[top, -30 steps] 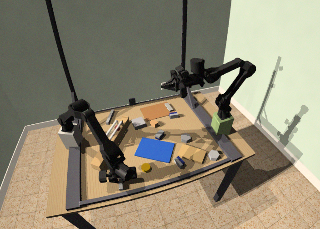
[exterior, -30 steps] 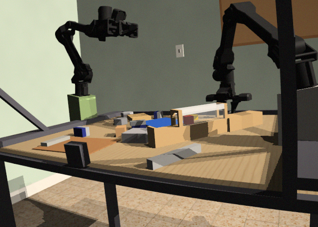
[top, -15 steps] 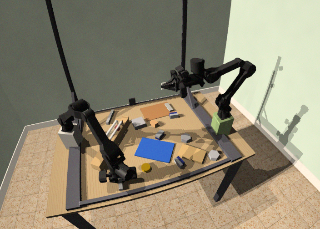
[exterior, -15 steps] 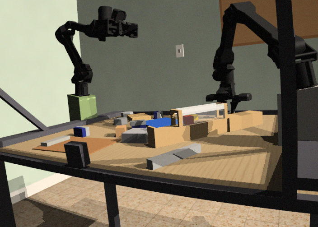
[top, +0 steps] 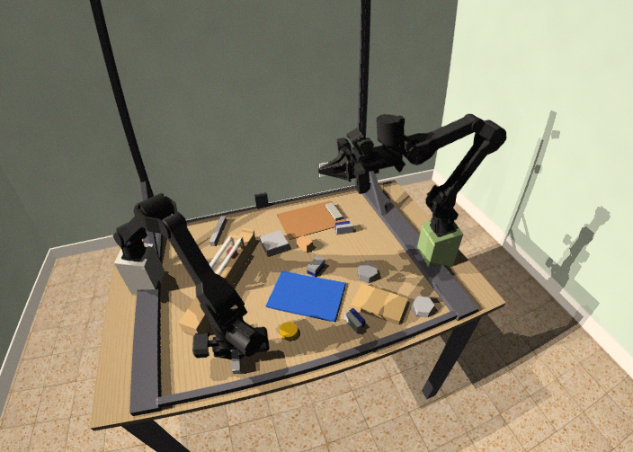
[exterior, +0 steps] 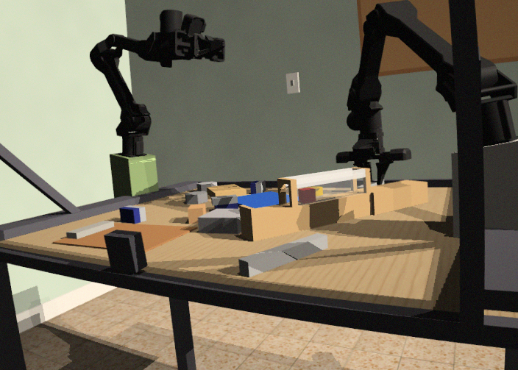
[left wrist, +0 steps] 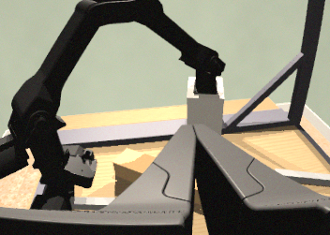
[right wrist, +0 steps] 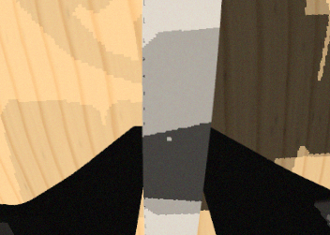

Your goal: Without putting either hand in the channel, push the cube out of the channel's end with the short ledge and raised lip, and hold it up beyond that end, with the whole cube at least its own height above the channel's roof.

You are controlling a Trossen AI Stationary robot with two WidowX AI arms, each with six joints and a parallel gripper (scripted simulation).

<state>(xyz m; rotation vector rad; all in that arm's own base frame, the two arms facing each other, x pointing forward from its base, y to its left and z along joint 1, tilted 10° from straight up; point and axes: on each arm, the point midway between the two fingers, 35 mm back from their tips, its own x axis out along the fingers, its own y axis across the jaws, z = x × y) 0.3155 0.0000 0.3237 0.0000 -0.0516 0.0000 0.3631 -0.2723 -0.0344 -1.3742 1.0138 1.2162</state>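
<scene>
Right gripper (top: 233, 352) (exterior: 377, 175) (right wrist: 175, 132), pointing down, fingers clamped on a pale grey bar (top: 236, 364) (right wrist: 180, 74). Left gripper (top: 321, 170) (exterior: 222, 50) (left wrist: 195, 129), raised well apart from it and roughly level, fingertips together. Channel (top: 244, 262) (exterior: 277, 219), near the right gripper, containing the red cube (top: 231, 251) (exterior: 307, 195) beneath its white roof bars (top: 227, 256) (exterior: 324, 176)
</scene>
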